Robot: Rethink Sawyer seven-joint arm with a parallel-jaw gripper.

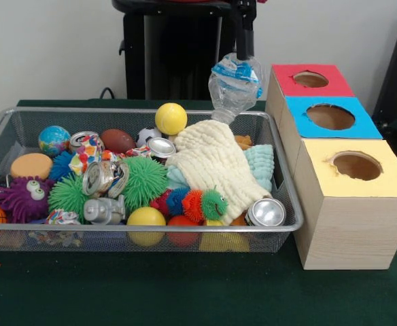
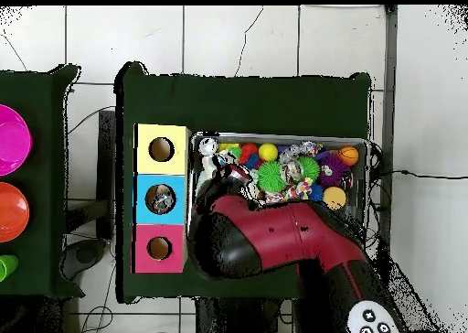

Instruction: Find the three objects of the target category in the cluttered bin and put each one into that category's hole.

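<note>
My gripper comes down from the top of the front view, shut on a crumpled clear plastic bottle with a blue label. The bottle hangs above the far right corner of the wire-mesh bin, just left of the red-topped box. The blue-topped box stands right of the bin, and its round hole is open. In the overhead view this hole has something silvery in it. There the red arm covers part of the bin and hides the gripper.
The red-topped box and the yellow-topped box flank the blue one. The bin holds spiky rubber balls, smooth balls, crushed shiny cans, a cream cloth and other toys. The black pedestal stands behind.
</note>
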